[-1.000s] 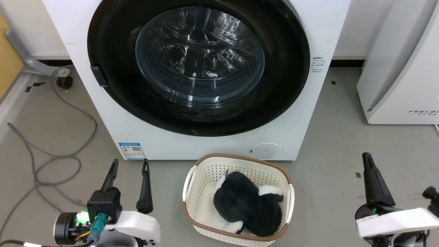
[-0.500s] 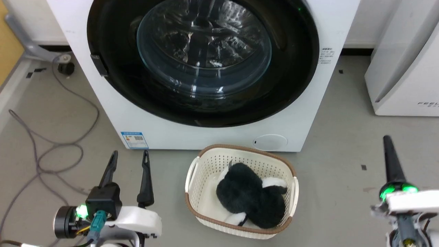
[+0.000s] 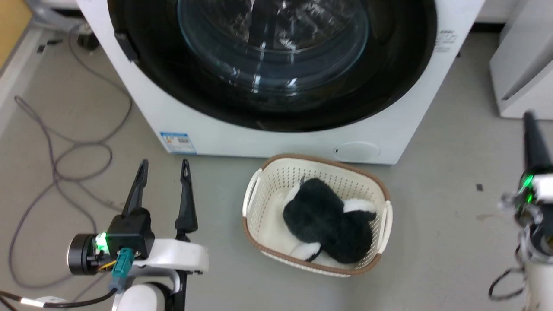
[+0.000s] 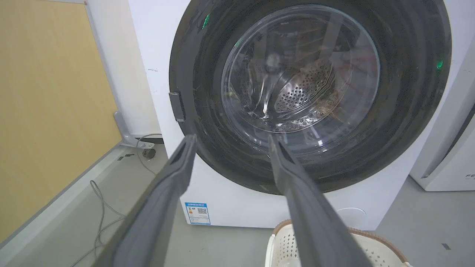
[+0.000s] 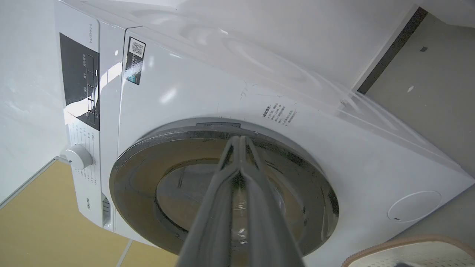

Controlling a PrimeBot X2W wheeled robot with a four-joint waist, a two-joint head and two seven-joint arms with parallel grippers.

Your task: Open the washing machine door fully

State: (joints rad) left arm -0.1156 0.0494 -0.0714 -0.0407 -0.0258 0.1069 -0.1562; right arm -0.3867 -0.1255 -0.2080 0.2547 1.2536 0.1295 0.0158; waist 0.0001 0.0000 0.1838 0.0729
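Note:
The washing machine door point(image 3: 402, 65) is a glossy black disc with a bulging clear glass centre point(image 3: 272, 43), lying flat against the white washer front. A small dark tab point(image 3: 125, 45) sits on its left rim. My left gripper point(image 3: 163, 164) hovers over the floor in front of the washer's lower left corner, open and holding nothing. Along its fingers in the left wrist view, the left gripper point(image 4: 232, 138) faces the door point(image 4: 408, 92) from a distance. My right gripper point(image 3: 529, 125) is at the right edge, shut and empty. In the right wrist view, the right gripper point(image 5: 240, 139) points toward the door point(image 5: 148, 178).
A cream basket point(image 3: 255, 198) with a black-and-white plush toy point(image 3: 328, 220) stands on the floor in front of the washer. Grey cables point(image 3: 56, 147) loop on the floor at left. A white appliance point(image 3: 522, 65) stands at right. A small round white flap point(image 3: 357, 150) sits low on the washer.
The head camera has tilted down and shifted, so the whole picture has slid. My right gripper has moved to the right edge and higher in the picture, still shut. The door is unchanged.

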